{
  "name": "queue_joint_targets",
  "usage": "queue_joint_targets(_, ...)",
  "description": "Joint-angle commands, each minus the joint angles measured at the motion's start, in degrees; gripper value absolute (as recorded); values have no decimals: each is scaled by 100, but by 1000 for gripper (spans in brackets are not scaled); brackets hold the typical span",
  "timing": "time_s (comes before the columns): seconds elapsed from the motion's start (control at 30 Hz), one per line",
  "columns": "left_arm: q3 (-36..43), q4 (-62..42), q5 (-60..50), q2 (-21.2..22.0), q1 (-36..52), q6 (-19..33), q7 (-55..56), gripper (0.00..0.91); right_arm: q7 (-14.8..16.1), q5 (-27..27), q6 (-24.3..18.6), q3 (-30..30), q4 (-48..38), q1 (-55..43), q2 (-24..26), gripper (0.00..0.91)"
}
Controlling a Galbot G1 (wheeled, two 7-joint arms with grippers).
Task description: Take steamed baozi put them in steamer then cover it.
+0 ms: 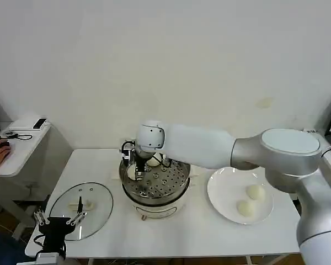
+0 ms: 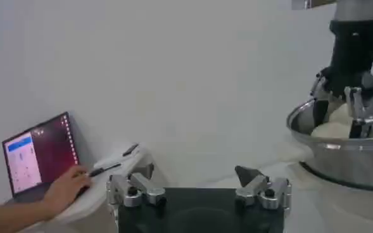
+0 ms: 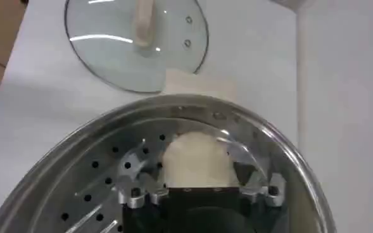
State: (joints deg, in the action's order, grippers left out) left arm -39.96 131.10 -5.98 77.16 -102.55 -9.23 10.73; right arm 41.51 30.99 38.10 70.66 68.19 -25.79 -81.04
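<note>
The steamer (image 1: 154, 197) stands mid-table, its perforated tray uncovered. My right gripper (image 1: 136, 169) reaches down into its far-left side and is open, fingers either side of a cream baozi (image 3: 195, 158) lying on the tray inside the steamer's rim (image 3: 192, 104). A second baozi (image 1: 153, 161) lies just behind it in the pot. Two more baozi (image 1: 255, 191) (image 1: 245, 207) rest on the white plate (image 1: 223, 190) to the right. The glass cover (image 1: 94, 212) lies flat on the table to the left. My left gripper (image 1: 59, 222) hangs open and holds nothing at the table's front-left corner.
A low side table (image 1: 19, 146) stands at the left with a laptop (image 2: 37, 155), and a person's hand (image 2: 66, 187) rests there. The right arm's forearm spans the air over the table between steamer and plate. A wall closes the back.
</note>
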Motion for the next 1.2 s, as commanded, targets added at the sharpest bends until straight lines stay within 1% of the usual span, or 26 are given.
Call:
queue_joint_targets(0.03, 7, 11, -3, -3, -16, -5, -3, 907, 389, -358, -297, 60, 431, -667, 711, 907)
queue_joint_targets(0.1, 7, 21, -3, -8, -23, -4, -4, 907, 591, -398, -437, 93, 656, -916, 1045, 907)
queue_joint_targets(0.13, 9, 28, -2, -9, -23, -7, -5, 907, 625, -399, -462, 110, 740, -973, 1165, 907)
queue_joint_targets(0.23, 11, 39, 1, -25, -30, -11, -9, 907, 925, -502, -636, 227, 1173, -1325, 1836, 907)
queue_joint_targets(0.3, 12, 34, 5, -37, -33, -12, -12, 907, 1118, -728, -782, 306, 1384, -1435, 2234, 907)
queue_joint_targets(0.43, 43, 35, 3, -42, -12, -23, -17, 907, 1391, -1144, -1082, 573, 1841, -1527, 3078, 907)
queue_joint_targets(0.5, 87, 41, -5, -43, 5, -30, -21, 907, 1448, -1332, -1163, 603, 2001, -1469, 3368, 907)
queue_joint_targets(0.53, 94, 39, -8, -44, 10, -32, -22, 907, 1488, -1492, -1254, 603, 2104, -1411, 3634, 907)
queue_joint_targets(0.57, 117, 35, -17, -40, 20, -37, -25, 907, 1527, -1555, -1287, 602, 2158, -1377, 3739, 907)
queue_joint_targets(0.63, 140, 26, -20, -43, 31, -44, -28, 907, 1609, -1886, -1415, 607, 2288, -1250, 4209, 907)
queue_joint_targets(0.67, 149, 25, -21, -42, 31, -45, -31, 907, 1636, -2017, -1485, 627, 2322, -1217, 4303, 907)
queue_joint_targets(0.83, 172, -23, -15, -64, 58, -48, -42, 907, 1741, -2585, -1741, 696, 2545, -893, 5122, 907)
queue_joint_targets(0.9, 172, -60, -15, -70, 75, -47, -43, 907, 1749, -2723, -1797, 607, 2603, -716, 5320, 907)
queue_joint_targets(1.07, 193, -135, -13, -68, 100, -41, -44, 907, 1729, -3078, -1867, 175, 2685, 180, 5743, 907)
queue_joint_targets(1.1, 199, -142, -16, -64, 103, -41, -43, 907, 1728, -3184, -1879, 32, 2682, 383, 5788, 907)
queue_joint_targets(1.2, 209, -165, -24, -67, 107, -42, -44, 907, 1728, -3398, -1936, -775, 2620, 1229, 5973, 907)
